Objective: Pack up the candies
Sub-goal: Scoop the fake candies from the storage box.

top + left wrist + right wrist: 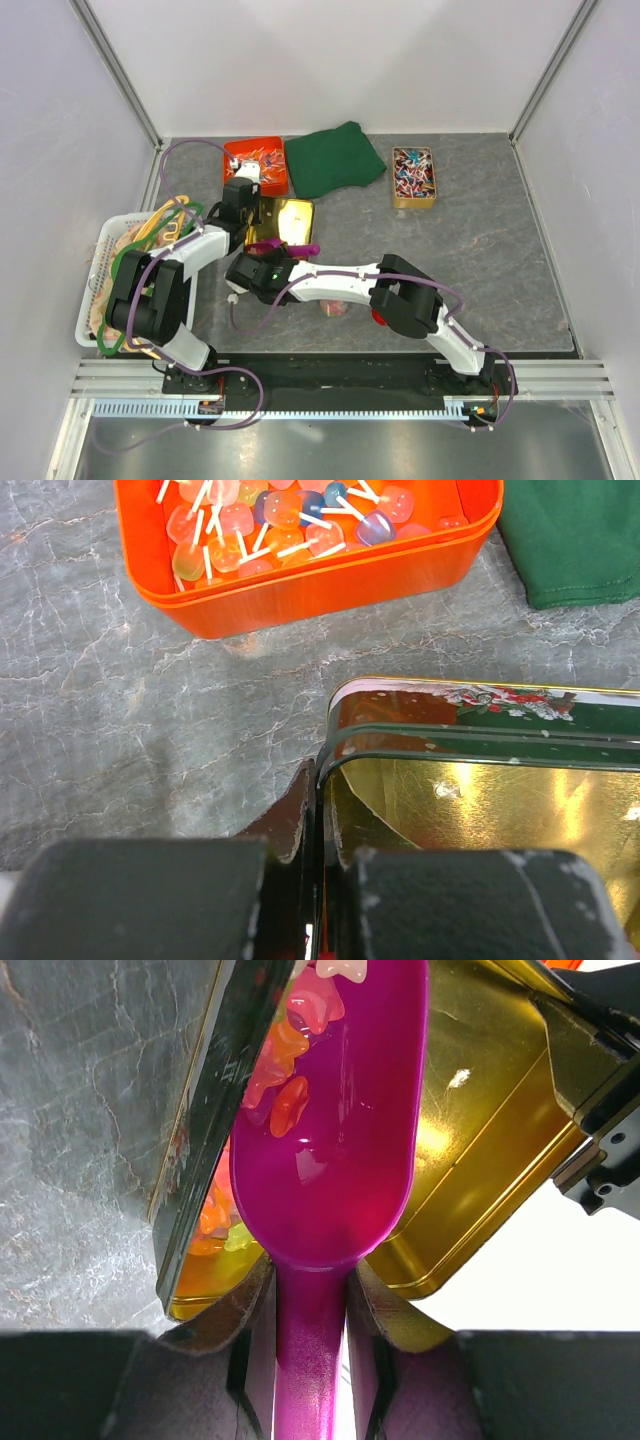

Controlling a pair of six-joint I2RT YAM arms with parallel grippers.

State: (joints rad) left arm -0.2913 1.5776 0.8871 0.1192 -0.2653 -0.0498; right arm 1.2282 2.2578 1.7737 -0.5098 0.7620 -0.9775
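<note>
Two arms work one gold tin on a grey marbled table inside white walls. The left jaws are clamped on its rim. The right jaws grip one magenta scoop carrying candies over more in the tin. One orange tray and one green cloth lie beyond.

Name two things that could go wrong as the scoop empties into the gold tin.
The orange and pink gummy candies lie at the edge of the magenta plastic scoop, by the wall of the gold metal tin; some may drop onto the grey table. The left tool pinches only the tin's thin rim near a corner, so a nudge from the scoop might twist it loose.
</note>
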